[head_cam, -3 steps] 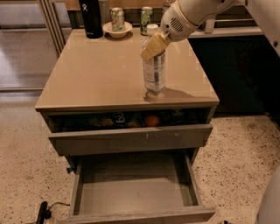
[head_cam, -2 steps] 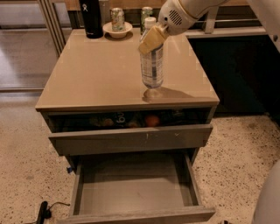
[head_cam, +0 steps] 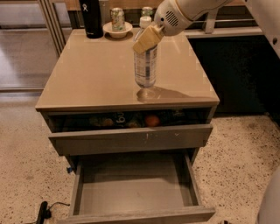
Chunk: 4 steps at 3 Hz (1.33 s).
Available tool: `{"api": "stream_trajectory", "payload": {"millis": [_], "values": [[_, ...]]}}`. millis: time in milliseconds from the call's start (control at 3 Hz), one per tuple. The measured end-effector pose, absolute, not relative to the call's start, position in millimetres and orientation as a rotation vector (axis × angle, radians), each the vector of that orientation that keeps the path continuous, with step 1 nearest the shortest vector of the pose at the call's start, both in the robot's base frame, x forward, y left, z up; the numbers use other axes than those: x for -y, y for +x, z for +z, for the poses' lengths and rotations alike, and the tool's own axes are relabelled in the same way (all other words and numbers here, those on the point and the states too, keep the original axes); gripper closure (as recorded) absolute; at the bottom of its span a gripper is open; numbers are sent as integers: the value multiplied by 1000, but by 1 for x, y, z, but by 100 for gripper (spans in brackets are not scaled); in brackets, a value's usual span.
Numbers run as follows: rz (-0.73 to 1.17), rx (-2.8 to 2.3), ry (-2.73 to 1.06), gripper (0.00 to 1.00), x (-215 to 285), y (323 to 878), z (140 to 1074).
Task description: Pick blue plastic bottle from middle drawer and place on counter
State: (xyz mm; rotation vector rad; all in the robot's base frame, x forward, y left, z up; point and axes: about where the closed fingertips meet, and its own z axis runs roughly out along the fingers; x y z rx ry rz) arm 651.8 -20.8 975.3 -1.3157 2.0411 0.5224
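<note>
The blue plastic bottle (head_cam: 145,68) is upright over the right middle of the tan counter (head_cam: 96,74), white cap up. Its base is a little above the countertop, with its reflection just below. My gripper (head_cam: 147,37) comes in from the upper right, and its tan fingers are shut on the bottle's upper part below the cap. The middle drawer (head_cam: 135,192) is pulled wide open below, and its grey floor is bare.
A black flask (head_cam: 92,17), a white bowl holding a can (head_cam: 117,27) and another can (head_cam: 147,10) stand along the counter's back edge. The drawer above (head_cam: 131,139) is slightly open, with oranges and cans inside. A black cable (head_cam: 43,211) lies on the floor at the lower left.
My gripper and the bottle have shifted a little to the left and upward. The drawers have not moved.
</note>
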Motion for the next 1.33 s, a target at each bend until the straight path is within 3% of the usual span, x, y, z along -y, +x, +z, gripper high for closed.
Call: {"api": "stream_trajectory", "payload": {"millis": [333,1333], "values": [[610,-2014,-1356,100,-1,642,933],[608,-1985,-1372,100,-3,639,931]]}}
